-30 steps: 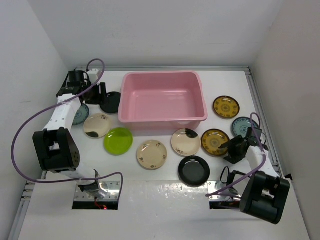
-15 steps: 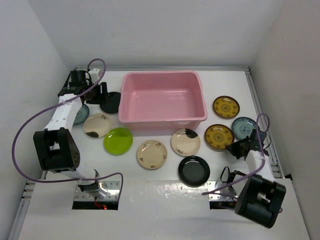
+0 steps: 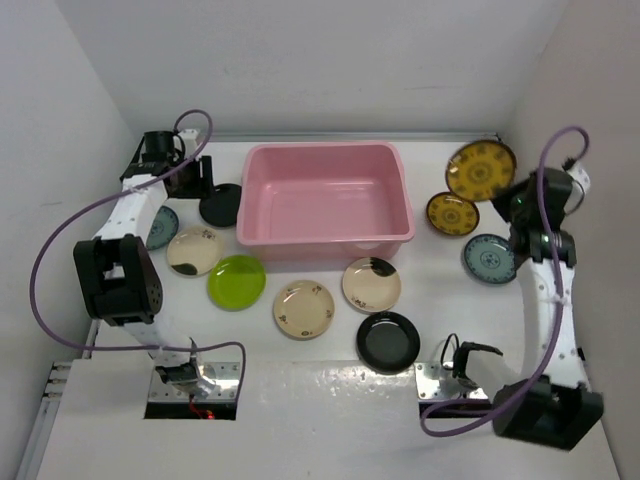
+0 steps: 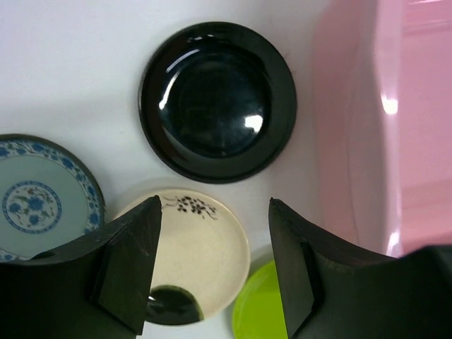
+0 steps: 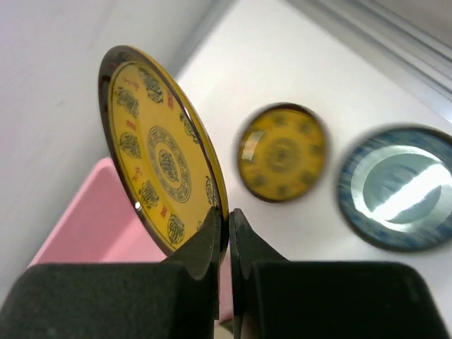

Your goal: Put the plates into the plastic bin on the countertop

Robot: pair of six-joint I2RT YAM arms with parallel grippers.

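Ann: What is the right gripper [image 5: 227, 220] doing?

Ben: It is pinched tight on the rim of a yellow plate [image 5: 159, 155]. The plate stands on its edge, up in the air, above the fingers.

Ann: Why on its edge?

Ben: Two thin fingers can only grab a flat plate by its rim, so the plate hangs sideways. The pink bin [image 5: 85, 219] is off to the gripper's left and lower down. The plate probably has to go over the wall and in.

Ann: And the ones near it?

Ben: A second yellow plate [image 5: 281, 154] and a blue plate [image 5: 395, 187] lie flat on the countertop [image 5: 296, 63] below it.

Ann: What about the left gripper [image 4: 212, 212]?

Ben: Its fingers are spread apart and hold nothing. A black plate [image 4: 217, 101] lies just ahead of the fingertips. A cream plate [image 4: 201, 254] sits right under it. The bin wall is just to its right, so the trip looks short.

Ann: Is the bin full?

Ben: No plate shows inside it yet.
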